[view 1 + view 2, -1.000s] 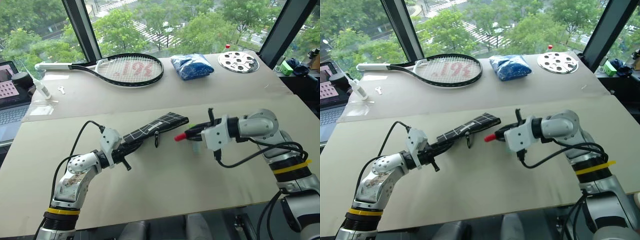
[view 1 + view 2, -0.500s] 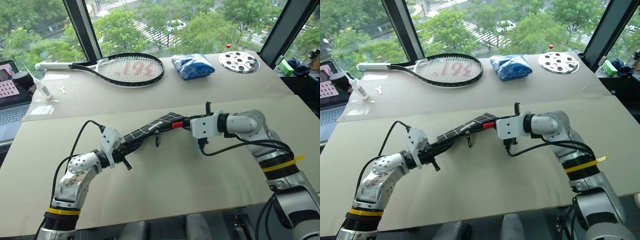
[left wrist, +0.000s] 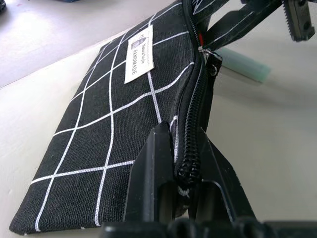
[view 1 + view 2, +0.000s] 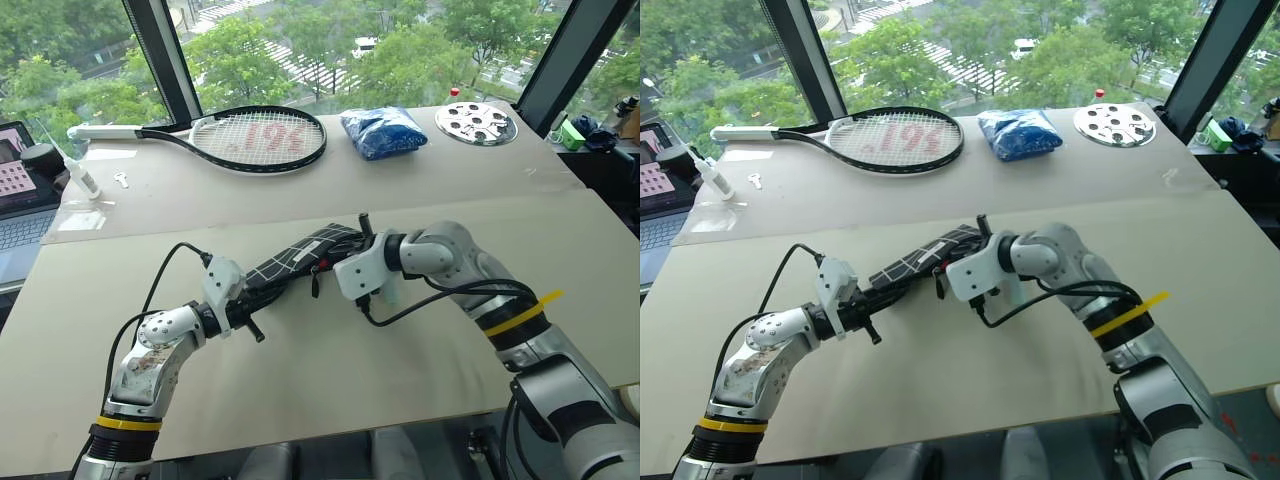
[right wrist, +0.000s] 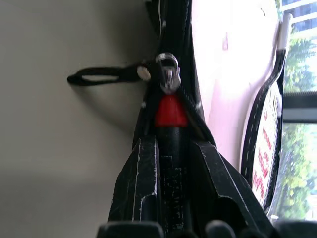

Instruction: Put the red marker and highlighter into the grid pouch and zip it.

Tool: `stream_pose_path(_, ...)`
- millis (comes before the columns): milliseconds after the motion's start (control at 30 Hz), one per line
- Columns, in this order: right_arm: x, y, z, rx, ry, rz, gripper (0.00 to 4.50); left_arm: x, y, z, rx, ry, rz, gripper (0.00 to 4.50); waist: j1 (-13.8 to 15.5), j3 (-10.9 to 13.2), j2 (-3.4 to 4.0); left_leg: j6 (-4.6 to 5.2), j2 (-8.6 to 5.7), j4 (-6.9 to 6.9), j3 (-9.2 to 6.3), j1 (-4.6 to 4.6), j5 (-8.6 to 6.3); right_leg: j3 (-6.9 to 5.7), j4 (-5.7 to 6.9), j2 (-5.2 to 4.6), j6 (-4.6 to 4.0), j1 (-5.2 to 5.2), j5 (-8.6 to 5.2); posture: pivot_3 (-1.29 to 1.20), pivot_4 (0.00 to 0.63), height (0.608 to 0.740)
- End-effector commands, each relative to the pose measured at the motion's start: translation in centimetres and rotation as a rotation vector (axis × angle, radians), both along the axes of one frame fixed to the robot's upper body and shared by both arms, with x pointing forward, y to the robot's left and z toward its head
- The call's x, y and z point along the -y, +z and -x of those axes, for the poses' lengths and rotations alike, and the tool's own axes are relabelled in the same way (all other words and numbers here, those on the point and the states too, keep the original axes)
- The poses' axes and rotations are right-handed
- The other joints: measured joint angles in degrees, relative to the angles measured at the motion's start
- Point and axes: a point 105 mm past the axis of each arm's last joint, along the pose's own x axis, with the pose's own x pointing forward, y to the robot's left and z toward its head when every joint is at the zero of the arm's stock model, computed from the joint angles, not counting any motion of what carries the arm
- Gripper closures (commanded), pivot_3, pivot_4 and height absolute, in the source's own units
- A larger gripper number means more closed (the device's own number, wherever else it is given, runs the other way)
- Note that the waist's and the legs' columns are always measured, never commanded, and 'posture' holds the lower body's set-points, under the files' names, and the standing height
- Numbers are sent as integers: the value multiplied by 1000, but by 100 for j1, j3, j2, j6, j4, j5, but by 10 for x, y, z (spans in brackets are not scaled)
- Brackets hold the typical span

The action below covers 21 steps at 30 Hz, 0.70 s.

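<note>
Since a second ago the right gripper (image 4: pixel 340 262) has swung left across the table, carrying the red marker (image 5: pixel 170 112) from open air into the mouth of the grid pouch (image 4: pixel 300 256). Its fingers are closed on the marker's black barrel, and the right wrist view shows the red cap already between the pouch's parted zipper edges, just short of the metal zipper pull (image 5: pixel 169 74). Entering cap first along the pouch's length lets the slim pen slide straight in.

At the near-left end, the left gripper (image 3: pixel 179 171) is pinched tight on the pouch's corner at the end of the zipper, holding it raised off the table. I judge that this grip braces the pouch so the push does not shove it away, and keeps the opening turned toward the incoming pen.

On the table just right of the pouch, half hidden under the right gripper, lies the highlighter (image 4: pixel 391 288); it is still outside. Farther off, near the window, a tennis racket (image 4: pixel 258 138) and a blue bag (image 4: pixel 384 132) sit side by side.
</note>
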Motion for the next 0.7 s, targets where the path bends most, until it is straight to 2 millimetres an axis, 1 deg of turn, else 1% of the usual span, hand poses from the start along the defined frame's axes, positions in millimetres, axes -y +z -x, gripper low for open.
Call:
stream_pose_path(33, -28, -4, 11, 61, 140, 14, 4049, 5, 14, 1, 53, -30, 19, 4500, -11, 0, 0, 0, 0, 0, 0, 0, 0, 0, 0, 0, 0, 0, 0, 0, 150, 740)
stream_pose_path(133, -39, -21, 18, 72, 236, 36, 4049, 4, 14, 3, 52, -26, 19, 4500, -47, 0, 0, 0, 0, -2, 0, 2, 0, 0, 1, 0, 0, 0, 0, 0, 150, 740)
stream_pose_path(267, -44, -34, 25, 68, 331, 34, 4049, 4, 13, 3, 52, -23, 19, 4500, -93, 0, 0, -1, -1, -4, 0, 1, 0, 0, 0, 0, 0, -3, 0, 0, 150, 740)
stream_pose_path(300, -45, -36, 26, 62, 344, 28, 4049, 4, 13, 3, 52, -23, 19, 4500, -104, 0, 0, -1, 0, -4, -1, 1, 0, 0, 0, 0, 0, -3, 0, 0, 150, 740)
stream_pose_path(367, -49, -33, 26, 50, 351, -21, 4049, 4, 14, 3, 54, -20, 20, 4500, -121, 0, 0, -1, 0, -5, -1, 2, 0, 0, 0, 0, 0, -4, 0, 0, 150, 740)
stream_pose_path(400, -50, -27, 21, 43, 328, -54, 4049, 4, 14, 3, 55, -17, 21, 4500, -125, 0, 0, -1, 1, -6, -1, 3, 0, 0, 0, 1, 0, -3, 0, 0, 150, 740)
stream_pose_path(433, -50, -22, 17, 34, 302, -85, 3549, 3, 14, 3, 55, -15, 21, 4500, -126, 0, 0, -1, 1, -7, -1, 4, 0, 0, 1, 1, 0, -3, 0, 0, 150, 740)
stream_pose_path(467, -47, -19, 12, -17, 250, -109, 3048, 3, 14, 3, 55, -14, 21, 4500, -128, 0, 0, -1, 1, -7, -1, 3, 0, 0, 1, 1, 0, -4, 0, 0, 150, 740)
stream_pose_path(500, -44, -13, 8, -30, 224, -130, 2820, 3, 14, 4, 55, -13, 21, 4500, -139, 0, 0, -1, 1, -7, -1, 3, 0, 0, 1, 1, 0, -4, 0, 0, 150, 740)
stream_pose_path(533, -40, -4, 0, -53, 171, -172, 2429, 2, 14, 4, 55, -11, 21, 4500, -144, 0, 0, -1, 3, -7, -1, 3, 0, 1, 0, 1, -1, -4, 0, 0, 150, 740)
stream_pose_path(600, -29, 5, -6, -136, 120, -188, 1799, 1, 14, 4, 55, -4, 23, 4500, -142, 0, 0, -1, 3, -6, -3, 3, 0, 0, 1, 1, -1, -3, 0, 0, 150, 740)
stream_pose_path(633, -24, 10, -8, -129, 113, -190, 1473, 0, 14, 4, 55, 0, 24, 4500, -135, 0, 0, -1, 3, -6, -4, 3, 0, 1, 0, 1, -1, -3, 0, 0, 150, 740)
stream_pose_path(667, -21, 14, -9, -119, 114, -188, 1473, 0, 14, 3, 55, 1, 25, 4500, -127, 0, 1, -1, 2, -5, -4, 3, 0, 1, 0, 1, -1, -2, 1, 0, 150, 740)
stream_pose_path(700, -13, 28, -14, -118, 92, -233, 1473, 0, 15, 3, 55, 4, 28, 4500, -123, 0, 1, -1, 1, -5, -4, 2, 0, 1, 0, 1, -1, -2, 0, 0, 150, 740)
